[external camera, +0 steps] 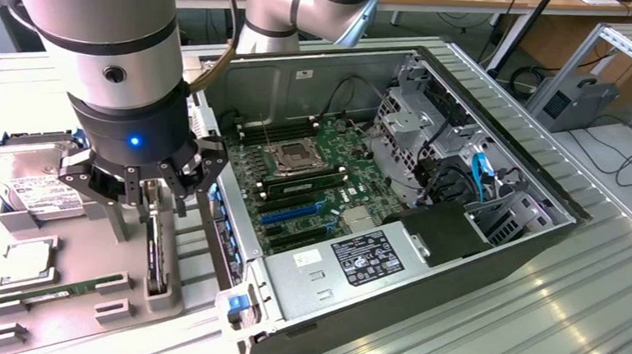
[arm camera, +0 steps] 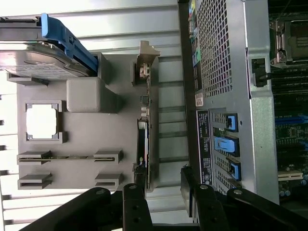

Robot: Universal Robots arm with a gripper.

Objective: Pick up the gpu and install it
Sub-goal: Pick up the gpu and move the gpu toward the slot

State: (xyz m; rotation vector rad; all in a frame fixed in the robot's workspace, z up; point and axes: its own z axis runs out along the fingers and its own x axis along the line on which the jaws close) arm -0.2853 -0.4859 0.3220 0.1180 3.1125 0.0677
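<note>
Fingers (arm camera: 133, 208) of gripper (external camera: 148, 193) seen spread wide, nothing grasped, poised just above gpu (external camera: 154, 258). That gpu found stood on edge in slot of gray holder tray (arm camera: 86, 134), between hard drive (external camera: 33, 178) and open computer case (external camera: 309, 296). Judged light, stiff, fragile; best pinched across bare upper board edge, components avoided.

The arm (external camera: 106, 16) stands near upright at the exterior view's left, its thick silver forearm ending in a black wrist (external camera: 132, 125) with a small blue light (external camera: 134, 141) lit on it. Another silver segment (external camera: 277, 6) with a grey-capped joint shows behind, at the top middle. The gripper (external camera: 148, 193) points straight down, its black linkage fingers (arm camera: 134, 208) spread wide apart, with nothing clamped between them.
</note>
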